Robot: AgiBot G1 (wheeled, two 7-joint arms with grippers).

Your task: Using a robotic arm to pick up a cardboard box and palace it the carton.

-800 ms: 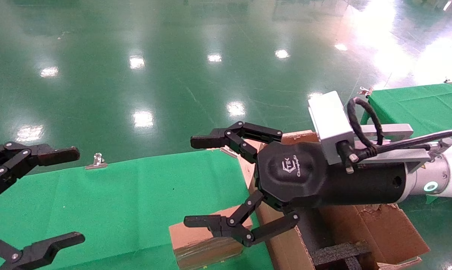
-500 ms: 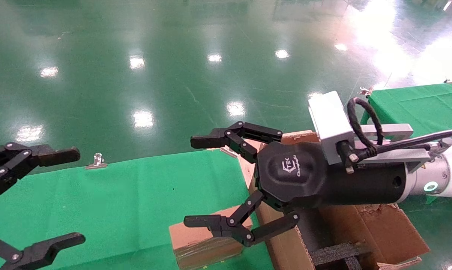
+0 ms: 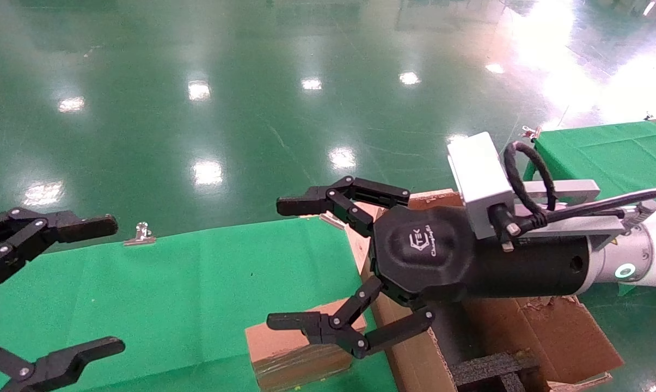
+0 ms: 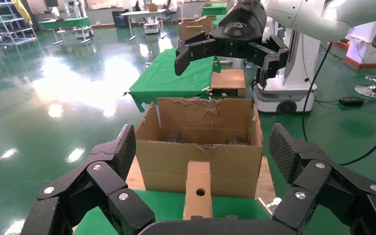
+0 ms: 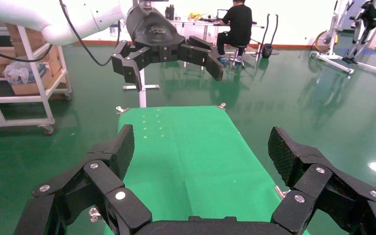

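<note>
Head view: the white glossy robotic arm point(image 3: 654, 261) reaches in from three o'clock. Its black multi-finger right gripper point(image 3: 292, 264) is held above the green cloth-covered table point(image 3: 170, 294) with its fingers spread wide, nothing between them. The small brown taped cardboard box point(image 3: 289, 354) is seen at six o'clock on the cloth, under the lower fingers, not gripped. Just beside it, toward four o'clock, stands the large brown corrugated carton point(image 3: 556, 337) with ragged flaps and black foam point(image 3: 491, 370) inside. The bare black left gripper point(image 3: 107, 283) is seen at eight o'clock, fingers apart, over the cloth. A small metal clip point(image 3: 140, 234) is fixed to the far table edge.

Left wrist view: the left gripper point(image 4: 200, 161) fingers are spread. Between them the cardboard box point(image 4: 198, 191), with a round hole in its side, stands before the carton point(image 4: 200, 147); the right gripper point(image 4: 227, 51) is held above.

Right wrist view: the right gripper point(image 5: 200, 156) is open over the green cloth point(image 5: 186, 156); the left gripper point(image 5: 174, 61) is seen at twelve o'clock, also open.
</note>
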